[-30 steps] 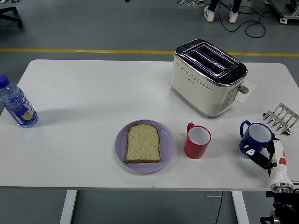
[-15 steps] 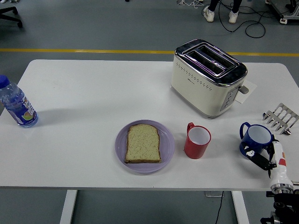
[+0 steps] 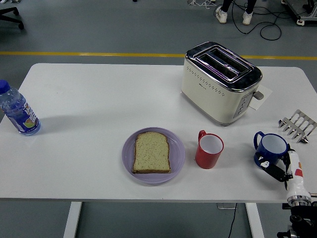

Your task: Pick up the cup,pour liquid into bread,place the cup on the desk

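Robot hand (image 3: 277, 171) lower beside blue cup (image 3: 270, 150)

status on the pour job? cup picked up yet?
Not clearly. The right hand is at the blue cup, which appears to stand on the table near its right edge; whether the grasp is closed is unclear. The bread on the purple plate looks dry. Lifting, pouring and setting down remain.

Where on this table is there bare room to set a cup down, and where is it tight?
Free: the wide stretch between the water bottle and the toaster, behind the purple plate; also the front left corner. Tight: the right end, where the blue cup, the right hand, the metal rack and the red cup stand close.
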Available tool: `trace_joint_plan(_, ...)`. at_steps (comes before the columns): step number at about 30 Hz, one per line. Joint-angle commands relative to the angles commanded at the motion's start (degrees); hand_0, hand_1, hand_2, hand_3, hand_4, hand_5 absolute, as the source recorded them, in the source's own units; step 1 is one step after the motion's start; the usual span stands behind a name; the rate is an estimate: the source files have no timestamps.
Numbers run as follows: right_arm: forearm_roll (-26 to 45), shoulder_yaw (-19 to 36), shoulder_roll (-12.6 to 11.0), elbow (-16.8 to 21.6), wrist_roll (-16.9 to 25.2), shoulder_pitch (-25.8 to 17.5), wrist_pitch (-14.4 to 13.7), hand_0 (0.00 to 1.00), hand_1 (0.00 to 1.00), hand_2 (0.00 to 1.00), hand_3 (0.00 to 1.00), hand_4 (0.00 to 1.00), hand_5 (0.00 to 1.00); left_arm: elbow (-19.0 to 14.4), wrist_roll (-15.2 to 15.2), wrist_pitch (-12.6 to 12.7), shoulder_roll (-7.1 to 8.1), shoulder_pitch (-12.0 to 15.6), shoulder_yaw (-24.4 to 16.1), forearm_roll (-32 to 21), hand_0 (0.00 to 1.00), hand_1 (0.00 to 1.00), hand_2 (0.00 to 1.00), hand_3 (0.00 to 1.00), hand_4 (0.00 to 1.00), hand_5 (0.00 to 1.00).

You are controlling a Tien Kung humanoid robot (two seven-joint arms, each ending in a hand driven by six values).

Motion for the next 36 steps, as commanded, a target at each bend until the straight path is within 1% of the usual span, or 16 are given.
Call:
trace_joint_plan(3,-0.52,0.06,0.05,-0.06,-0.47,0.0,0.2,0.675,0.615,0.787,0.894,0.861,0.043,0.0,0.0,0.01,0.0,0.02,0.0,0.03,0.633,0.639,0.65,0.503,0.239,0.863)
trace_joint_plan(4,-0.64,0.08,0.05,-0.07,-0.57,0.0,0.29,0.706,0.641,0.854,0.94,0.864,0.026,0.01,0.0,0.0,0.0,0.01,-0.01,0.04,0.633,0.638,0.648,0.503,0.239,0.862)
trace_joint_plan(9,-1.02,0.17,0.09,-0.13,-0.67,-0.01,0.48,0.706,0.641,0.854,0.94,0.864,0.026,0.01,0.01,0.0,0.0,-0.03,-0.09,0.07,0.633,0.638,0.648,0.503,0.239,0.862)
trace_joint_plan(10,-1.03,0.18,0.09,-0.14,-0.66,-0.01,0.47,0.733,0.671,0.888,0.972,0.868,0.014,0.0,0.01,0.0,0.01,-0.04,-0.11,0.09,0.633,0.638,0.65,0.503,0.239,0.863)
trace_joint_plan(15,-0.95,0.27,0.11,-0.1,-0.1,-0.11,-0.03,0.733,0.671,0.888,0.972,0.868,0.014,0.01,0.01,0.01,0.0,-0.01,-0.04,0.08,0.633,0.638,0.65,0.503,0.239,0.863)
trace_joint_plan(16,-0.92,0.28,0.11,-0.09,0.01,-0.14,-0.08,0.777,0.72,0.909,0.99,0.87,0.013,0.02,0.0,0.01,0.0,0.0,-0.02,0.05,0.633,0.639,0.649,0.503,0.24,0.863)
trace_joint_plan(21,-0.92,0.33,0.1,0.21,0.49,-0.38,-0.11,0.777,0.72,0.909,0.99,0.87,0.013,0.04,0.0,0.02,-0.04,0.13,0.17,0.0,0.633,0.639,0.649,0.503,0.24,0.863)
trace_joint_plan(22,-0.98,0.36,0.09,0.33,0.53,-0.44,-0.06,0.84,0.758,0.925,0.998,0.873,0.011,0.04,0.0,0.02,-0.04,0.16,0.2,-0.01,0.633,0.639,0.649,0.503,0.239,0.864)
trace_joint_plan(27,-1.01,0.53,0.01,0.88,0.63,-0.72,0.66,0.84,0.758,0.925,0.998,0.873,0.011,0.07,0.0,0.01,-0.06,0.35,0.46,0.01,0.633,0.639,0.649,0.503,0.239,0.864)
trace_joint_plan(28,-0.97,0.55,0.0,0.92,0.64,-0.74,0.78,0.877,0.798,0.946,0.998,0.875,0.01,0.08,0.0,0.01,-0.06,0.36,0.49,0.01,0.633,0.638,0.65,0.503,0.239,0.863)
trace_joint_plan(33,-0.74,0.88,-0.03,1.22,0.93,-0.86,1.29,0.877,0.798,0.946,0.998,0.875,0.01,0.09,-0.01,0.0,-0.1,0.47,0.66,0.0,0.633,0.638,0.65,0.503,0.239,0.863)
trace_joint_plan(34,-0.72,0.99,-0.03,1.27,0.98,-0.86,1.4,0.891,0.816,0.961,0.998,0.881,0.016,0.09,0.0,0.0,-0.11,0.47,0.7,-0.01,0.633,0.638,0.65,0.503,0.239,0.862)
trace_joint_plan(36,-0.7,1.09,-0.05,1.42,1.04,-0.9,1.5,0.891,0.816,0.961,0.998,0.881,0.016,0.09,0.0,0.0,-0.12,0.48,0.71,0.01,0.633,0.638,0.65,0.503,0.239,0.862)
